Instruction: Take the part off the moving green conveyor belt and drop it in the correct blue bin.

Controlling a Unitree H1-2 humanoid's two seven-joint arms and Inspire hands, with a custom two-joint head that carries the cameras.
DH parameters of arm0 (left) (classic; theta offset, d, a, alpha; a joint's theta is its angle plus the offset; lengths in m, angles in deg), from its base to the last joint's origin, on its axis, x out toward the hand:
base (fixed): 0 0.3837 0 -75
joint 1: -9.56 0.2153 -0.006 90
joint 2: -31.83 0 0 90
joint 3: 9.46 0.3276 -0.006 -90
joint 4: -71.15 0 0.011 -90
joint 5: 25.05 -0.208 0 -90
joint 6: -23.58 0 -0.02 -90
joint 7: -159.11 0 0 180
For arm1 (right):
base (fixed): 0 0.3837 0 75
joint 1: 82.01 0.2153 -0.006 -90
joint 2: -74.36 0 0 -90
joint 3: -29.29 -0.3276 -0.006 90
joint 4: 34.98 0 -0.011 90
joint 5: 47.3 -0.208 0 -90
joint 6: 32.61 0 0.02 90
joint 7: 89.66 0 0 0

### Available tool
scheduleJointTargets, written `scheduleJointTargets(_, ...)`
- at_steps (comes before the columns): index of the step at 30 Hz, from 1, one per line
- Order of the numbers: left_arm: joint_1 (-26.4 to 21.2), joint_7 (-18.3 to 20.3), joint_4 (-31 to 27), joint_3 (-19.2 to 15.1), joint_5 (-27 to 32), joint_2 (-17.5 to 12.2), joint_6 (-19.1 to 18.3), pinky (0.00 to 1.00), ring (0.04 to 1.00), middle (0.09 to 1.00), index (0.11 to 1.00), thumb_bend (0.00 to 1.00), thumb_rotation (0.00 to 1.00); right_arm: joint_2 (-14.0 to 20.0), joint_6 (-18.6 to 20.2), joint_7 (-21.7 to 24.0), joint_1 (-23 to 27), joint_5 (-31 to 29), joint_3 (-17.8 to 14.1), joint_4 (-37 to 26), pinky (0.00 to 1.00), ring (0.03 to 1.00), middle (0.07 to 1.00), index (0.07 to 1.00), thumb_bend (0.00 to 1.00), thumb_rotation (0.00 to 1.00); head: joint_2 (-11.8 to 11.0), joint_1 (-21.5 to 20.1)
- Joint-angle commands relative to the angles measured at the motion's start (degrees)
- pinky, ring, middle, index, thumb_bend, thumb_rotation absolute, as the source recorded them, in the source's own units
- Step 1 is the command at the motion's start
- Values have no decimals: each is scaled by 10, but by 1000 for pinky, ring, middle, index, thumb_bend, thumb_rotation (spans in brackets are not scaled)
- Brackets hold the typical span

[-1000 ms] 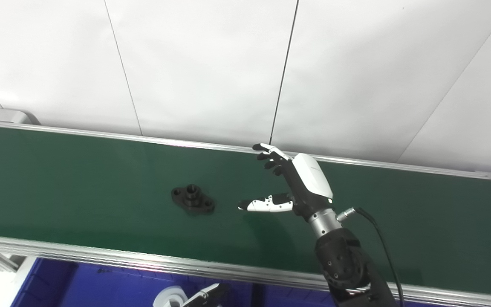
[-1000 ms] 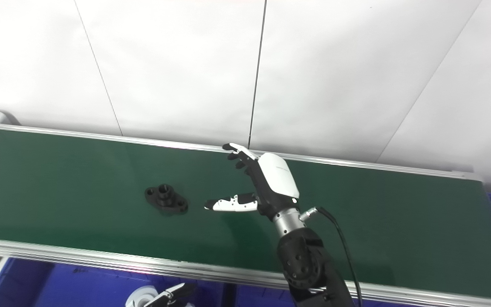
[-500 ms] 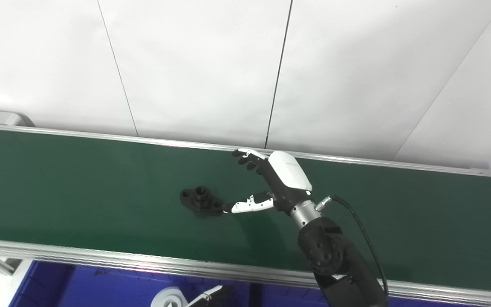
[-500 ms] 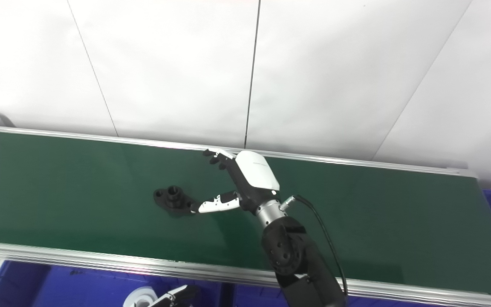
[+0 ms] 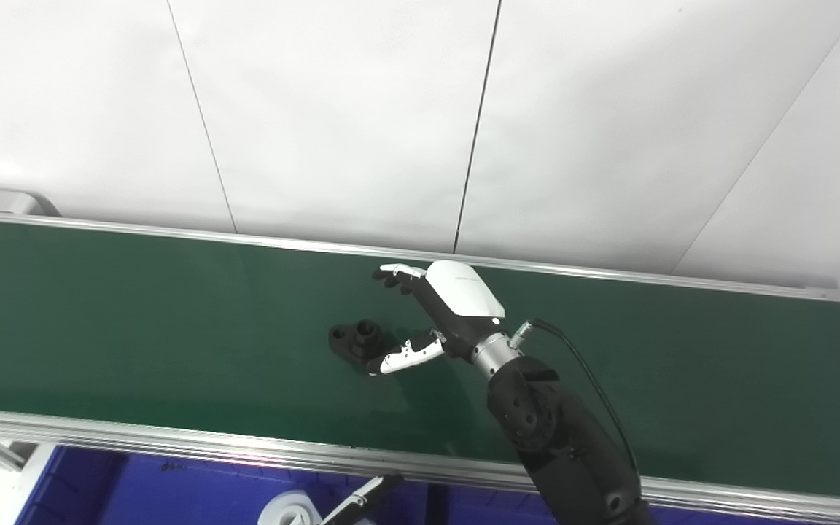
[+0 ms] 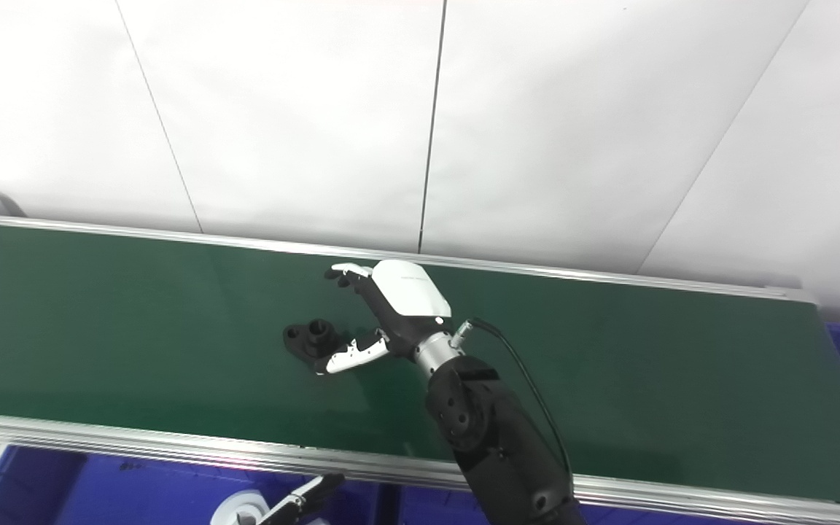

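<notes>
The right robot hand is spread over the green conveyor belt, thumb low and just beside the black part near mid-belt, fingers arched beyond it, probably to bracket it before closing.

White shell over the back of the right robot hand, fingers tipped in black, white-cased thumb. Silver metal wrist collar, thin black cable off its side, then a bulky black forearm dotted with screw holes.
</notes>
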Motion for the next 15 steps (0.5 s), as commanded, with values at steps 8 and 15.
scheduleJointTargets(8,2,-3,-14,-1,0,8,8,944,963,971,929,793,354,-1,0,-10,43,22,17,34,659,746,788,806,815,281,13,5)
scheduleJointTargets(15,6,3,-20,-6,1,14,8,944,961,968,925,790,341,14,-4,-4,48,30,29,62,574,703,769,779,787,195,19,5)
